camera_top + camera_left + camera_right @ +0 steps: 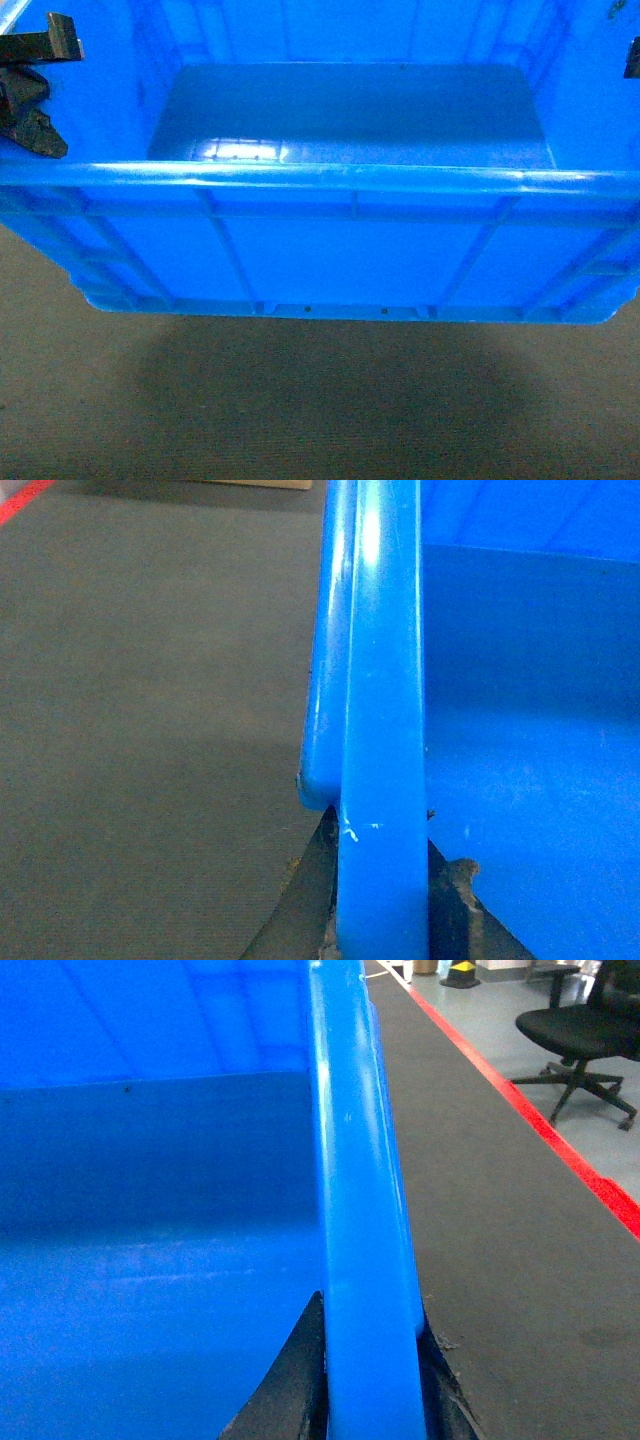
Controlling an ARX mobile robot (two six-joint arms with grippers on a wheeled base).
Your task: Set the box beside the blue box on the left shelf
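Note:
The box (330, 240) is a large bright-blue open crate with a thick rim and ribbed walls. It fills the head view and hangs above the floor, casting a shadow below, and its inside is empty. My left gripper (380, 825) is shut on the box's left rim (385, 680), one black finger on each side of the wall. In the head view it shows at the upper left (35, 85). My right gripper (368, 1305) is shut the same way on the right rim (350, 1160), and only a sliver of it (633, 57) shows in the head view. The left shelf and the other blue box are out of view.
Grey carpeted floor (320, 410) lies under and around the crate. A red floor line (540, 1125) runs along the right, with a black office chair (580, 1030) and a yellow object (460, 972) beyond it. Another red stripe (20, 500) crosses the far left corner.

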